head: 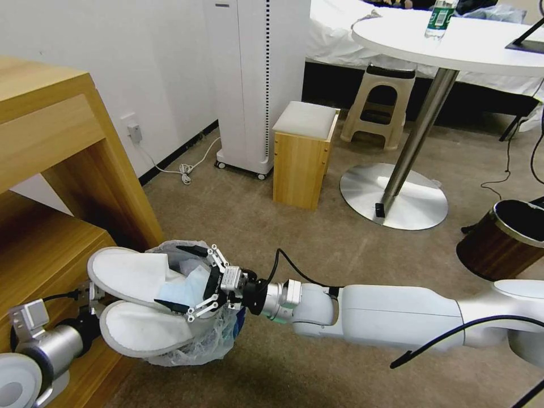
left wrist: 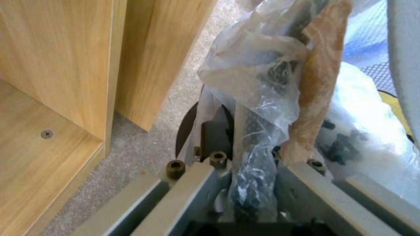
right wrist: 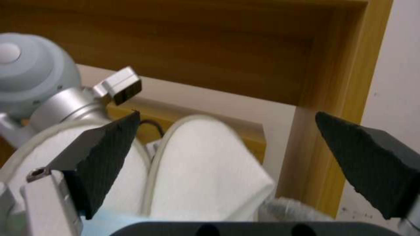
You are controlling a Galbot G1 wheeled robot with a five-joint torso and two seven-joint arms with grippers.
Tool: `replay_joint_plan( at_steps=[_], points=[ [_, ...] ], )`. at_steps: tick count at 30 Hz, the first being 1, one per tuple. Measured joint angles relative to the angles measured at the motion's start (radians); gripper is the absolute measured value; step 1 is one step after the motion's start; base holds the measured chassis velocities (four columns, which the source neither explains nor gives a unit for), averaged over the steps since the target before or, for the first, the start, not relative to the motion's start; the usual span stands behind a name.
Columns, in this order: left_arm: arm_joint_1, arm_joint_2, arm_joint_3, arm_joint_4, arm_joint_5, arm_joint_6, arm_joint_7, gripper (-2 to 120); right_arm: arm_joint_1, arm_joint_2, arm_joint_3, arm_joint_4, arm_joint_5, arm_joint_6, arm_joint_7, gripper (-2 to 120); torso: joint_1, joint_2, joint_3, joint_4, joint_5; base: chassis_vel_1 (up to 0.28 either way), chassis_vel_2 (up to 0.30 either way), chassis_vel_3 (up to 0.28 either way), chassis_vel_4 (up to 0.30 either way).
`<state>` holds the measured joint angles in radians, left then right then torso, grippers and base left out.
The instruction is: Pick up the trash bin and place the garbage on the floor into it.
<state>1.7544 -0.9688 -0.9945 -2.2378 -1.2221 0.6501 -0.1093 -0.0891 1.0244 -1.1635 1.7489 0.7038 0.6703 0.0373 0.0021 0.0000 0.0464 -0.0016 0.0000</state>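
Two white slippers [head: 133,294] jut out of the trash bin [head: 198,340], toes toward my left arm, with a light-blue mask [head: 184,286] tucked beside them. My left hand [left wrist: 258,177] sits nearest me, low beside the wooden shelf unit [head: 51,187], clenched on the bin's rim and its crinkly clear liner [left wrist: 258,82]; the bin is roughly upright and seems to ride just above the beige carpet [head: 317,249]. My right hand [head: 184,279] reaches in from the right across the bin's mouth, its black fingertips [right wrist: 109,144] spread wide over the slippers and mask, holding nothing. Beyond the bin I see a small wooden stool [head: 303,153], then a white upright appliance [head: 255,85] against the wall. Off right stands a brown metal-rimmed bin [head: 504,238], beside the round white counter [head: 453,42] with a bottle [head: 441,18] on it.
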Motion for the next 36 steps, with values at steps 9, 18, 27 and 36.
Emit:
replay_joint_plan(
  at_steps=[9, 18, 27, 36],
  points=[
    [0.007, -0.01, 0.002, -0.004, 0.008, 0.0, 0.008, 0, 0.009, -0.009, 0.063, 0.006, 0.008, -0.006, 0.018, 100, 0.0, 0.0, 0.0, 0.0, 0.0, 0.0, 0.0, 0.0, 0.0],
    [0.032, -0.01, -0.004, -0.017, 0.01, 0.001, 0.004, 0, -0.019, -0.052, 0.188, 0.0, 0.019, -0.01, 0.024, 100, 0.0, 0.0, 0.0, 0.0, 0.0002, 0.0, 0.0, 0.0, 0.0],
    [0.061, -0.019, -0.004, -0.04, 0.005, 0.01, -0.019, 0, -0.091, -0.141, 0.345, 0.009, 0.018, -0.007, 0.006, 100, 0.0, 0.0, 0.0, -0.0001, 0.0003, 0.0, 0.0, 0.0, 0.0],
    [0.11, -0.011, -0.002, -0.055, -0.015, 0.023, -0.05, 0, -0.256, -0.249, 0.537, 0.02, -0.007, 0.013, -0.022, 100, 0.0, 0.0, 0.0, -0.0004, 0.0002, 0.0, 0.0, 0.0, 0.0]
  ],
)
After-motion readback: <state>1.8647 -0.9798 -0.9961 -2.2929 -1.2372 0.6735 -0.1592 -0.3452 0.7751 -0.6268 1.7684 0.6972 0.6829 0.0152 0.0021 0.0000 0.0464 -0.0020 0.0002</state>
